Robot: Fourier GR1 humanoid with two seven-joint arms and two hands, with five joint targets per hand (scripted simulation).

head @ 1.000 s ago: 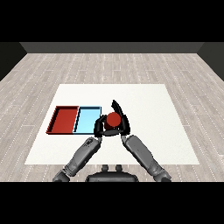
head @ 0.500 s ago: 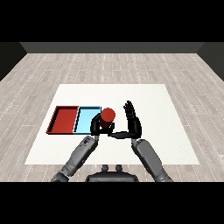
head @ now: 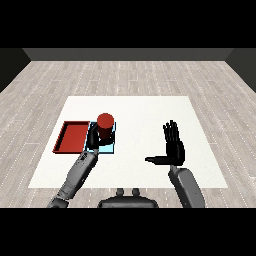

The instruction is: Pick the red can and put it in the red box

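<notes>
The red can (head: 105,125) is upright in my left hand (head: 96,137), whose fingers curl round its lower part. Hand and can are over the light blue tray (head: 113,148), most of which they hide. The red tray (head: 72,137) lies just left of the can with nothing in it. My right hand (head: 173,147) is open, fingers straight up and thumb pointing left, well to the right of the can and apart from it.
The two trays lie side by side at the left of the white table (head: 145,112). Grey wooden floor surrounds the table.
My left hand has carried the can leftward over the blue tray. My right hand has let go of the can, opened and drawn away to the right.
</notes>
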